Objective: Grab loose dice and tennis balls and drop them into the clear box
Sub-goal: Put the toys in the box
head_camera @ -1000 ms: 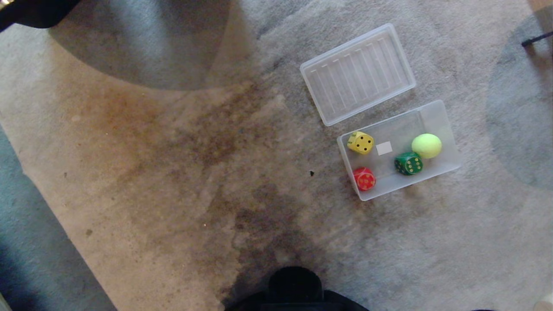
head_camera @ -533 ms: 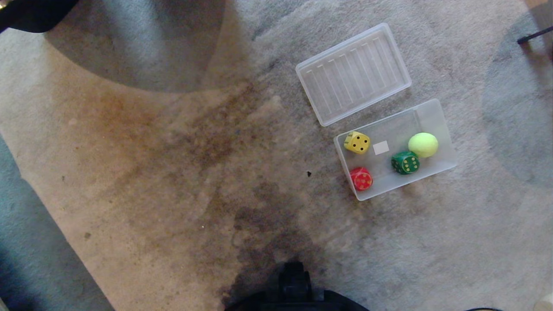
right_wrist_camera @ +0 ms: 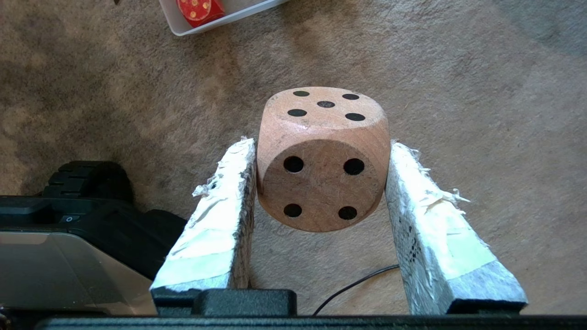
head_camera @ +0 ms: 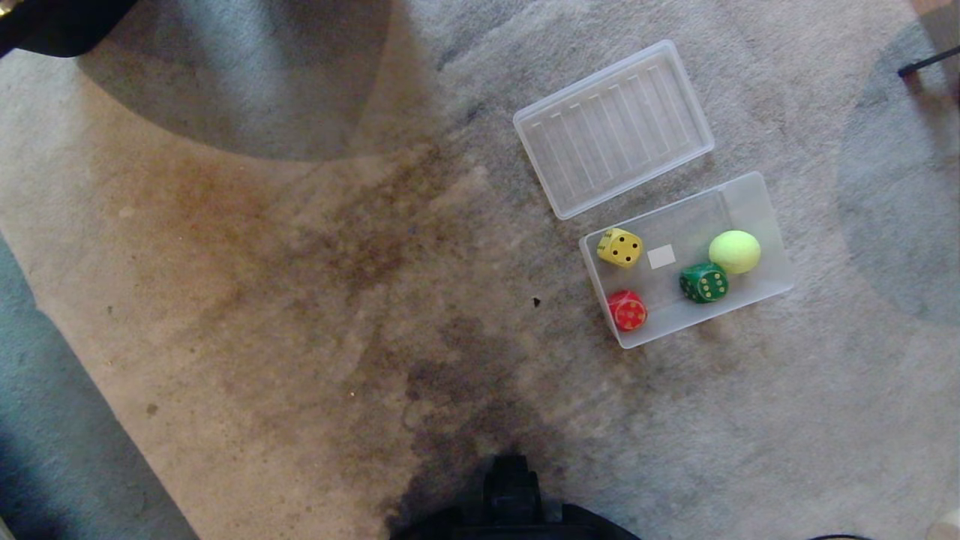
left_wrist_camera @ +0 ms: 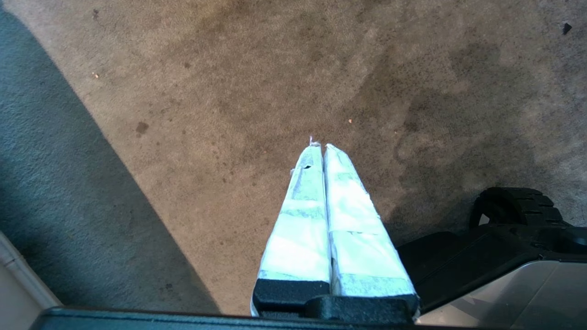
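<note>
The clear box [head_camera: 694,225] sits on the carpet right of centre in the head view, holding a yellow die [head_camera: 620,247] and a tennis ball [head_camera: 735,251]. In the right wrist view my right gripper [right_wrist_camera: 322,143] is shut on a tan die [right_wrist_camera: 321,160] with dark pips, held above the carpet a short way from the box's near corner [right_wrist_camera: 183,28]. My left gripper [left_wrist_camera: 321,146] is shut with nothing in it, hanging over bare carpet. Neither gripper shows in the head view.
A red die [head_camera: 627,310] and a green die [head_camera: 704,283] also lie in the box. The flat ribbed lid [head_camera: 613,127] lies just beyond it. My black base [head_camera: 510,502] is at the near edge. A thin black cable [right_wrist_camera: 353,286] runs under the right gripper.
The whole head view has shifted slightly, so the camera moved. The box's contents keep their places.
</note>
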Tool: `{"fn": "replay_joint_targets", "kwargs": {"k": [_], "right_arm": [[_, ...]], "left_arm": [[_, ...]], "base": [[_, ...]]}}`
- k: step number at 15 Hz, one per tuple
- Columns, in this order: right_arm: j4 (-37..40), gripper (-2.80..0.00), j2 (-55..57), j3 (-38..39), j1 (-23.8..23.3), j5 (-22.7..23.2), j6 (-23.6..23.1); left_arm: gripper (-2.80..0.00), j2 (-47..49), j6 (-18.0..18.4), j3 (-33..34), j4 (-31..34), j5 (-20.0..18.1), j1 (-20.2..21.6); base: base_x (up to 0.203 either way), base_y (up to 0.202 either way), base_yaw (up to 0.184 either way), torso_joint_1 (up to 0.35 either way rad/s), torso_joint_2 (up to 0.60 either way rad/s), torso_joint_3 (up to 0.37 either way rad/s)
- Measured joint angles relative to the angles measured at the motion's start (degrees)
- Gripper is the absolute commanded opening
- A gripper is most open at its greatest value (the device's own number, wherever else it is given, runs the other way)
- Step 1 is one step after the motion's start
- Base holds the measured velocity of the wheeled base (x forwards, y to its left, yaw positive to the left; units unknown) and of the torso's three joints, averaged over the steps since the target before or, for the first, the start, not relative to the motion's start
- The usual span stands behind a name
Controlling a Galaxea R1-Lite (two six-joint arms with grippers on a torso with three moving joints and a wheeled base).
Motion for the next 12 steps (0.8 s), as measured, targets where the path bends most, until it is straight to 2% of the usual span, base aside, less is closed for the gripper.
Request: {"fn": "replay_joint_targets", "kwargs": {"k": [12], "right_arm": [[0.0, -2.80, 0.0, 0.0, 0.0, 0.0, 0.0]], "left_arm": [[-2.80, 0.0, 0.1, 0.0, 0.0, 0.0, 0.0]], "base": [[0.000, 0.000, 0.000, 0.000, 0.00, 0.000]]}}
